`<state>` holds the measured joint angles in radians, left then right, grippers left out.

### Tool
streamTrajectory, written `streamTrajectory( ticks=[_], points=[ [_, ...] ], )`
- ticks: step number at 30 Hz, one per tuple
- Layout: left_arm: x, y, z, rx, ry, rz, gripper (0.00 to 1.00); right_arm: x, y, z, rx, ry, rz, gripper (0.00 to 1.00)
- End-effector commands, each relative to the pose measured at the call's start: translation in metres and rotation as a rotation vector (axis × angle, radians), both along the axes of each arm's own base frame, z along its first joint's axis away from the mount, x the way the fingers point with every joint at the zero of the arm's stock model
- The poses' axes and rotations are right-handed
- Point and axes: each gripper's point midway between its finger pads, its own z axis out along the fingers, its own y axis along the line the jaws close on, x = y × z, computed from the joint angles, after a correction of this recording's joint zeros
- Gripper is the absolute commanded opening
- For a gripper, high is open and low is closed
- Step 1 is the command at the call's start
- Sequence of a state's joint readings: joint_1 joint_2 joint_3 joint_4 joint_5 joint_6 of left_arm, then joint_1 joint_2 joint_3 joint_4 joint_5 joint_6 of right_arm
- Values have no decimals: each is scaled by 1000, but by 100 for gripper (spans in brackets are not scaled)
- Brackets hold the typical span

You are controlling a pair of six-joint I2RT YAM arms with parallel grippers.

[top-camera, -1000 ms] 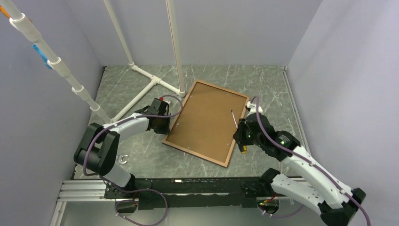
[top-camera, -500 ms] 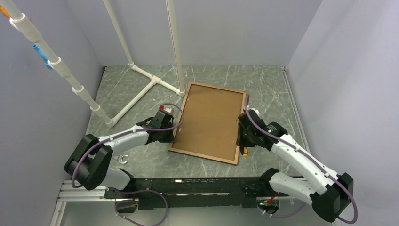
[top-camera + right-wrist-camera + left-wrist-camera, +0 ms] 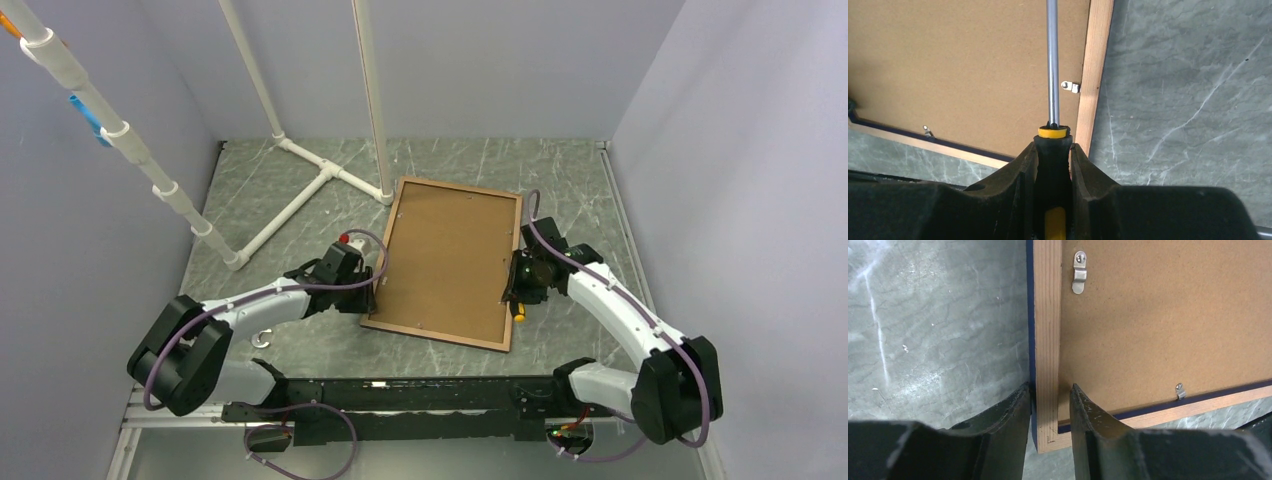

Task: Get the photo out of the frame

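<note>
While the right pincer point(image 3: 1052, 146) clamps a screwdriver point(image 3: 1053, 167), the left pincer point(image 3: 1049, 388) sits narrowly parted astride the frame point(image 3: 1047, 315).

Looked like a robotics lab test cell. Boxed in by plain pale walls point(image 3: 480, 60), with a grey marbled counter point(image 3: 320, 340), a white pipe structure point(image 3: 300, 196), and a cabled left arm point(image 3: 255, 298) and right arm point(image 3: 620, 310) mounted by a silvery slotted rail point(image 3: 170, 405) at the near edge.

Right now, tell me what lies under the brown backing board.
Nothing under it shows. The backing board fills the frame, with metal clips at its edges. It covers whatever is beneath, so no photo can be seen.
</note>
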<state>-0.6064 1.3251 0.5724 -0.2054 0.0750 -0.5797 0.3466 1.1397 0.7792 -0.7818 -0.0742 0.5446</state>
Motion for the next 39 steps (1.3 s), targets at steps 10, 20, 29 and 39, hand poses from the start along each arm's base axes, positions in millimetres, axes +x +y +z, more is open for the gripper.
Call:
streamTrajectory(
  ticks=[10,20,29,39],
  points=[
    [0,-4,-7,33,29,-51,31,30,-18,0,-115,-21,9,0],
    [-3,2,-5,44,16,-53,26,57,-18,-10,-157,-35,-1,0],
    [-7,3,-8,44,26,-51,19,75,-23,-22,-210,-31,-23,0],
    [-8,5,-11,57,34,-53,11,98,-29,-33,-237,-66,-55,0]
  ],
)
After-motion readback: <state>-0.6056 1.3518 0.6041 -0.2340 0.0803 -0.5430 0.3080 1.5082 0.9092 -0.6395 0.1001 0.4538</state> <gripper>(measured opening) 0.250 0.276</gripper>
